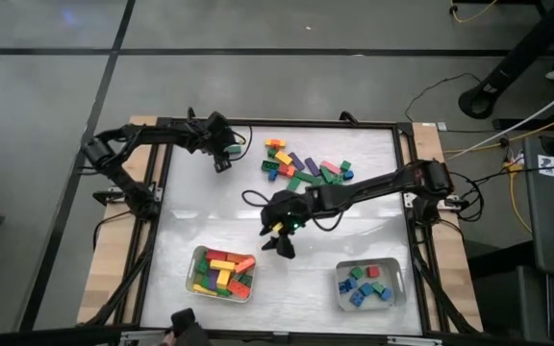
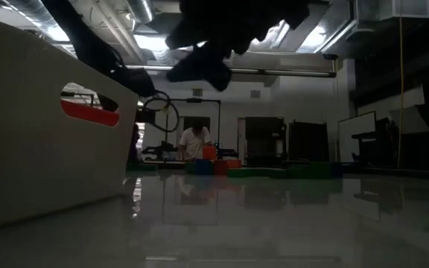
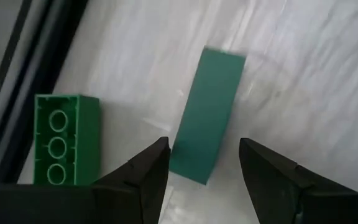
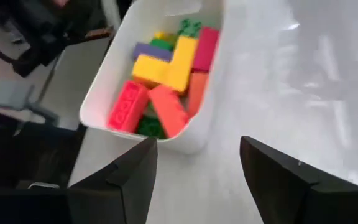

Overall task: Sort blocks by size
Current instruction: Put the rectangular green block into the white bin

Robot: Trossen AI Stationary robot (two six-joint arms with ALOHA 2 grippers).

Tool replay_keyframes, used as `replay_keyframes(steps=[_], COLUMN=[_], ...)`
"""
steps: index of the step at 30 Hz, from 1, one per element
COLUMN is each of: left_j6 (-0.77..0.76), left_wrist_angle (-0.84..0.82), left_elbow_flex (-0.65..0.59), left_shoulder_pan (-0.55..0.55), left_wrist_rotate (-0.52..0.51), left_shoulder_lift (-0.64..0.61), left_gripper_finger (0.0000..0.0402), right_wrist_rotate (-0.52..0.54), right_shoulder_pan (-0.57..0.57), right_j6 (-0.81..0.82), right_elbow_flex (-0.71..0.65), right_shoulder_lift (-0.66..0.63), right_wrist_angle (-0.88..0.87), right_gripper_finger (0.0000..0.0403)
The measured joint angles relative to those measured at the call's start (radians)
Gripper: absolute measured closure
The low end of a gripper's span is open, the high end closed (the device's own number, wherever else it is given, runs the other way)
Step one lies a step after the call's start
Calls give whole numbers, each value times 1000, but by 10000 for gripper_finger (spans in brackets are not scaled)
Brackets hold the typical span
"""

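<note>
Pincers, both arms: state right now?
Left pincer: open, empty, over a green block near the loose pile.
Right pincer: open, empty, beside the tray of long blocks.

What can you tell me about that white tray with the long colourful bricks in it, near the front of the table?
The white tray is a shallow, rounded-cornered rectangular tub that looks like smooth plastic. It sits flat on the pale table, left of the other tray. Inside lies a loose jumble of long bricks: red, orange, yellow, pink, green and purple, some stacked across others. The right gripper hangs beside it with its jaws open and empty, touching nothing.
</note>
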Motion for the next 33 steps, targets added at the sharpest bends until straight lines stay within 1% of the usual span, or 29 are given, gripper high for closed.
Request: replay_keyframes(steps=[5, 8, 11, 15, 17, 20, 23, 28, 30, 33], left_j6=[35, 36, 35, -4, -56, -130, -172, -233, -267, -312], left_wrist_angle=[9, 11, 8, 3, 0, -16, -49, -106, -115, -133], left_elbow_flex=[2, 3, 3, 0, -2, -2, -2, -2, -2, -1], left_shoulder_pan=[39, 53, 56, 53, 52, 47, 34, -9, -33, -77], left_wrist_rotate=[27, 73, 96, 95, 95, 105, 136, 204, 245, 334], left_shoulder_lift=[41, 57, 50, 32, 25, 9, -23, -116, -161, -237], left_gripper_finger=[219, 227, 258, 320, 323, 323, 323, 323, 323, 323], right_wrist_rotate=[101, 188, 288, 454, 527, 602, 637, 644, 644, 645], right_shoulder_pan=[-6, -5, -5, -14, -27, -46, -72, -127, -152, -192], right_j6=[-43, -66, -75, -73, -66, -44, -41, -47, -54, -84], right_elbow_flex=[1, 1, 1, 0, 0, 0, -5, -46, -79, -143], right_shoulder_lift=[-66, -105, -141, -174, -181, -181, -182, -182, -182, -199], right_wrist_angle=[-148, -251, -377, -558, -645, -773, -883, -1018, -1054, -1062], right_gripper_finger=[174, 174, 174, 174, 174, 174, 174, 174, 174, 174])
